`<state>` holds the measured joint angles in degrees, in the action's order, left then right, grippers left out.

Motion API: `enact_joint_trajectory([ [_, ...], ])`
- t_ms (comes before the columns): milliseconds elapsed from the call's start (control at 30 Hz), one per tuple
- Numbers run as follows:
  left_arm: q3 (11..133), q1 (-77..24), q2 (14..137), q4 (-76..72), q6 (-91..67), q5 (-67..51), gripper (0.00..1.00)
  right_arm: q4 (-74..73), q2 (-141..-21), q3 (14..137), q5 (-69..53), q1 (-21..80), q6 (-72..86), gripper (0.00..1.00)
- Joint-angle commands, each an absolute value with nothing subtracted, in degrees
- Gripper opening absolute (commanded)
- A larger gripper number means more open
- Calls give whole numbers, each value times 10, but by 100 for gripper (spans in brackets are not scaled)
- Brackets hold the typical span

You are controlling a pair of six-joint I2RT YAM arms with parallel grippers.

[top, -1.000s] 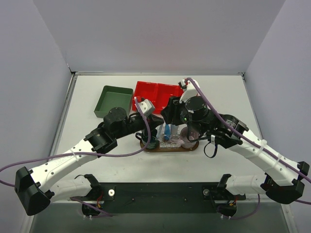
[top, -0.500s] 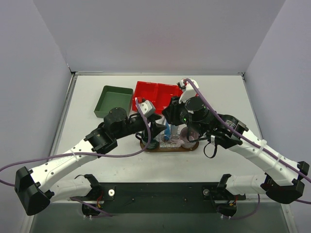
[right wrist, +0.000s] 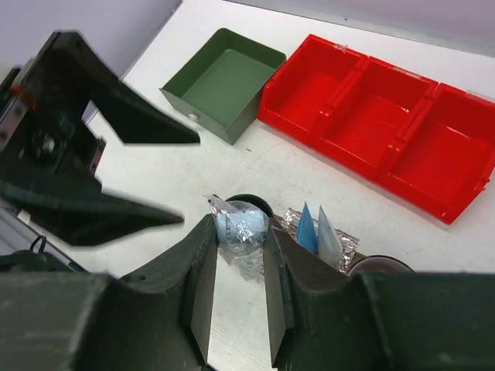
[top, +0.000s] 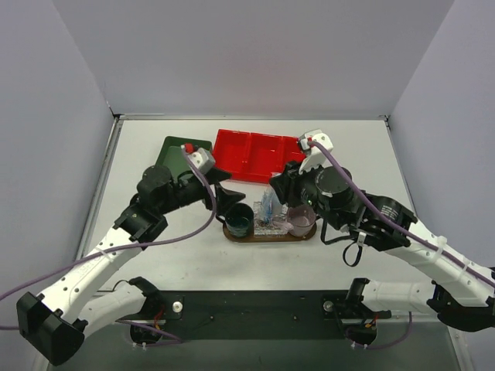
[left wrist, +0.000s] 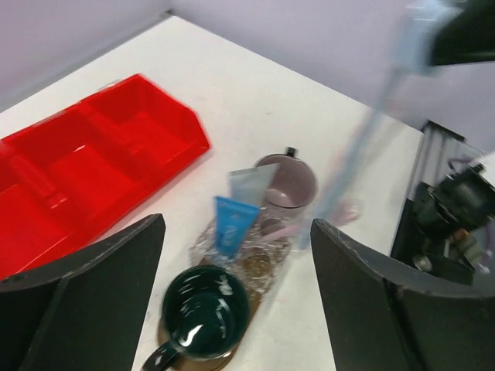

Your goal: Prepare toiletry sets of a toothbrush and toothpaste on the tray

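Toothpaste tubes (left wrist: 230,224), one blue and one pale, lean together at the middle of the tray (top: 271,236). The dark green mug (top: 238,221) stands at the tray's 9 o'clock end and the pink mug (top: 300,220) at its 3 o'clock end. From overhead the tubes are only a small bluish clump; the left wrist view shows their colours and the crinkled clear wrap (left wrist: 255,259) around them.

The toothbrush (left wrist: 362,135) appears there as a blurred pale streak slanting from 1 o'clock down toward the pink mug, its lower tip perhaps just beside the mug. In the right wrist view the right gripper (right wrist: 237,232) is clenched on its wrapped, pale-blue end; overhead, the right arm hides it.

The left gripper (top: 224,193) hangs at the tray's 10 o'clock with its jaws released, spread wide and grasping nothing.

The red bin (top: 259,152) lies at the tray's 12 o'clock. The green box (right wrist: 224,85) sits at 10 o'clock, half covered by the left arm overhead and whole in the right wrist view. The right wrist view hides most of the tray.
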<state>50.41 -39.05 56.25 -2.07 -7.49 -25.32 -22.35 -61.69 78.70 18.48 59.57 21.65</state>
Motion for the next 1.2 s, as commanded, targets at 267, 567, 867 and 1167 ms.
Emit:
enact_joint_trajectory([
  [267,523,-224,566,72,-135,-121,87,-186,-616,763,342,750,70,0],
  [567,522,-224,565,96,-123,-75,86,-126,-692,739,379,798,4,0],
  [867,522,-224,565,97,-122,-76,86,-91,-720,701,392,802,-15,0],
  [1167,522,-224,570,97,-121,-76,86,-43,-727,660,394,801,-33,0],
])
